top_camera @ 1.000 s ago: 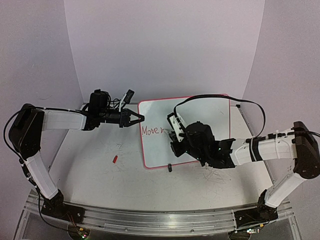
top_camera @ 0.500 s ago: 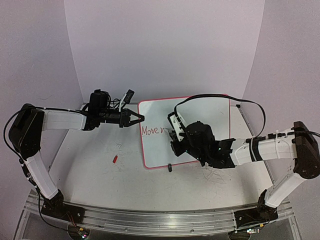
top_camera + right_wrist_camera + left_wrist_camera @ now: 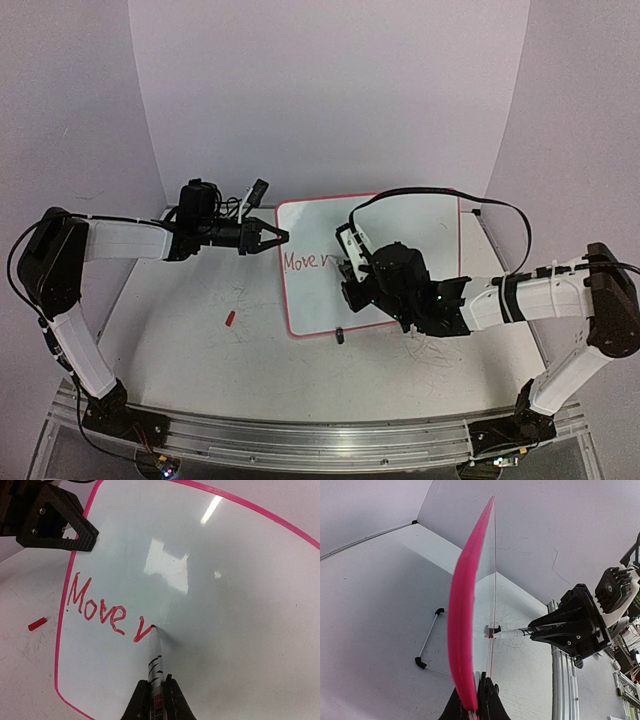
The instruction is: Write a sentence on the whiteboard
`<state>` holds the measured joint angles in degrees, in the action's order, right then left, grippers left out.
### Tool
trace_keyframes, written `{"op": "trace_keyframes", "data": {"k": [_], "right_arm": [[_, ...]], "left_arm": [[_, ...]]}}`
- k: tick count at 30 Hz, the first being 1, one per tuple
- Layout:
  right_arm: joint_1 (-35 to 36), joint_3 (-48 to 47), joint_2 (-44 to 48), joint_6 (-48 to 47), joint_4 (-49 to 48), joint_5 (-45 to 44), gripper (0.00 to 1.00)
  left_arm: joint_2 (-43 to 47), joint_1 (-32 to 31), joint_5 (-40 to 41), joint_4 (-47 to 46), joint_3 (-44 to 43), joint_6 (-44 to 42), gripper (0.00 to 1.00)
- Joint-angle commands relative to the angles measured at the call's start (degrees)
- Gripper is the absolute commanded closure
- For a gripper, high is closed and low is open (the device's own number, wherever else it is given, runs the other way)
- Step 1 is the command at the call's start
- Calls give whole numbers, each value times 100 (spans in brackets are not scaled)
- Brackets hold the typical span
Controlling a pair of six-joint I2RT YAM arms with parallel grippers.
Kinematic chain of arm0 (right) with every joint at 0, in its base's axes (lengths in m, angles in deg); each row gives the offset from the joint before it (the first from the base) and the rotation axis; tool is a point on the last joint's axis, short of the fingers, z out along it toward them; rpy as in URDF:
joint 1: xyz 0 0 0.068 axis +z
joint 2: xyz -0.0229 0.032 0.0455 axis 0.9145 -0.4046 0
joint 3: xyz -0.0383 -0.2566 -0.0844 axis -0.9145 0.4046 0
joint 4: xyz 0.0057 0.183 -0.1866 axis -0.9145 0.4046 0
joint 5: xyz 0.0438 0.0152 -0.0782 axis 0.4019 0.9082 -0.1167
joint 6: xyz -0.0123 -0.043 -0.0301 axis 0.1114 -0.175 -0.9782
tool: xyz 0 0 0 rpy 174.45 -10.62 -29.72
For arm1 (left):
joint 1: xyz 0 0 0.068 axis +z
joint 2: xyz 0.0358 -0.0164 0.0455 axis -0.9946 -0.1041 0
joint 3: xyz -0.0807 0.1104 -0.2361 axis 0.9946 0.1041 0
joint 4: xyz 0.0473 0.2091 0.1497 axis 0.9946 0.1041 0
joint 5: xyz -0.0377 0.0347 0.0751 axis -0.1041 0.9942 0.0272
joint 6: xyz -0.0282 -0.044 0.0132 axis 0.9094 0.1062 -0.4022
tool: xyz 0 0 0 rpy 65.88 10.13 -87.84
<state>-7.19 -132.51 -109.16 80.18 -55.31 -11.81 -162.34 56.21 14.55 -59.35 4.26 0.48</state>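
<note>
While the left hand (image 3: 272, 237) clamps the whiteboard (image 3: 410, 225) by its red rim, apparently to steady it against the pen's push, the right hand (image 3: 155, 700), closed on a marker (image 3: 154, 655), presses the tip to the panel. The sentence (image 3: 100, 607) reads "Move" plus one stroke, seemingly barely begun. The board sits on the surface between both arms.

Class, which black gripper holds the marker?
The right gripper: shut on the white marker, tip on the red-rimmed whiteboard; the left gripper only pinches that board's rim.
</note>
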Motion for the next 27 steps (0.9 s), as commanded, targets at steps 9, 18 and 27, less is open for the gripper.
{"op": "trace_keyframes", "data": {"k": [9,18,27], "right_arm": [[-129,57,169,243,249,-181,100],[-120,186,272,244,337,-118,100],[-119,202,259,375,370,-41,100]], "left_arm": [[214,-30,294,29,47,-608,100],[208,-31,281,37,44,-607,100],[185,-31,263,38,38,-598,100]]}}
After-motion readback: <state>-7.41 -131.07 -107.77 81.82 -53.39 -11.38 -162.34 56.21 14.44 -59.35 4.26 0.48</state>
